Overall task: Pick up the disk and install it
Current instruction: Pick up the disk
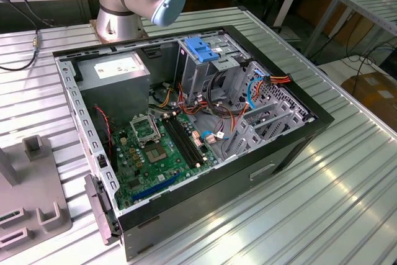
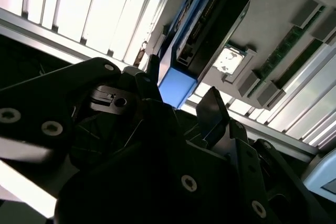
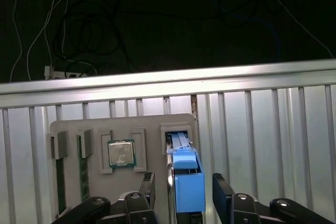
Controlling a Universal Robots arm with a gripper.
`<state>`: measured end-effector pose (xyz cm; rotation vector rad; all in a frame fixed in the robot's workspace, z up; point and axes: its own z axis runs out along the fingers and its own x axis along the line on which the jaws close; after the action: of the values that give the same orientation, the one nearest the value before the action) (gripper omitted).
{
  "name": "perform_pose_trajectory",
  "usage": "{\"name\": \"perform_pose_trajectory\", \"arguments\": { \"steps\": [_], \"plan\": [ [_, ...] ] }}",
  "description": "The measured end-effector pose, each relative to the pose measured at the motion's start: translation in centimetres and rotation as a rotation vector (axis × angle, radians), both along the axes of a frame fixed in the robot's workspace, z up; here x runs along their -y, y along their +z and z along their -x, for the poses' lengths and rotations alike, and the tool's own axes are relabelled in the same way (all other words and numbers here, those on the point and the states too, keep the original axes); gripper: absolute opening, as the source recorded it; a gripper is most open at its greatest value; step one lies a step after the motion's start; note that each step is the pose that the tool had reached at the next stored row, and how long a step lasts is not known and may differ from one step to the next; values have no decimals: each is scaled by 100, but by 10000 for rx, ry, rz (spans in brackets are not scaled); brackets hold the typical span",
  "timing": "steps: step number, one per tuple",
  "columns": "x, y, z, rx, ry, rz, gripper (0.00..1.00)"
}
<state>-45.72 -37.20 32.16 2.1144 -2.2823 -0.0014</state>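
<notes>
Straddling the disk (image 3: 186,182) with my gripper (image 3: 185,191) open, fingers (image 3: 147,187) on either side, apparently not touching. Disk stands on edge in a tray (image 3: 152,124) slot, near a chip (image 3: 122,153). Best to centre on the blue rail and close squarely, both pads landing together, so nothing tilts.

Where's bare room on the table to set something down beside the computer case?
The table is bare on the exterior view's right of the computer case and along its near side. The exterior view's left holds the grey holder tray; inside the case, cables crowd the drive cage.
</notes>
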Motion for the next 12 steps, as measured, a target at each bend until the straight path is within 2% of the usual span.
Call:
{"name": "perform_pose_trajectory", "arguments": {
  "steps": [1, 3, 12],
  "plan": [
    [0, -37, 4, 2, 3, -1, 56],
    [0, -70, 9, 6, 5, -1, 56],
    [-9, -176, 30, 80, 17, 0, 56]
  ]
}}
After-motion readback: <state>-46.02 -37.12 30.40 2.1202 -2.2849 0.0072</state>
